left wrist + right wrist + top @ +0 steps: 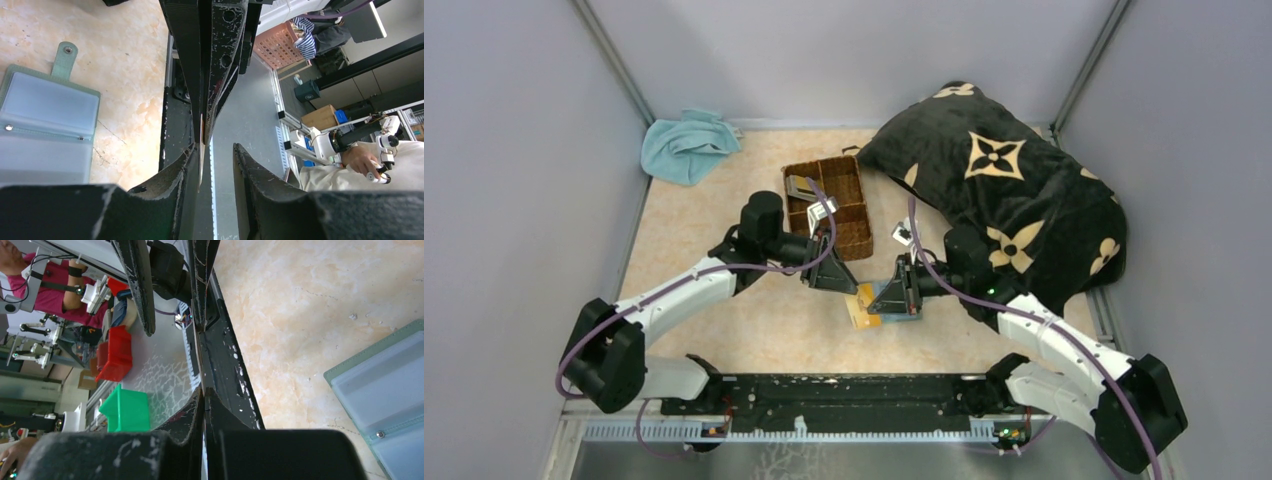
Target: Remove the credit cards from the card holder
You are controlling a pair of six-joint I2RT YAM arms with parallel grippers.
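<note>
The card holder [46,127] lies open on the table, grey-green with pale blue pockets; it also shows in the right wrist view as the card holder [382,390] and from above [904,318] under the right arm. A thin tan-gold credit card [860,308] hangs edge-on above the table between both grippers. My right gripper [204,390] is shut on this card [199,355]. My left gripper [215,149] faces it, its jaws standing either side of the card [201,135]. The card rests against one finger, with a gap to the other. From above, the left gripper [839,280] and right gripper [886,297] meet tip to tip.
A brown wicker basket [829,205] with compartments stands behind the grippers, small flat items inside it. A black cushion with gold flowers [1009,195] fills the back right. A light-blue towel [686,145] lies in the back left corner.
</note>
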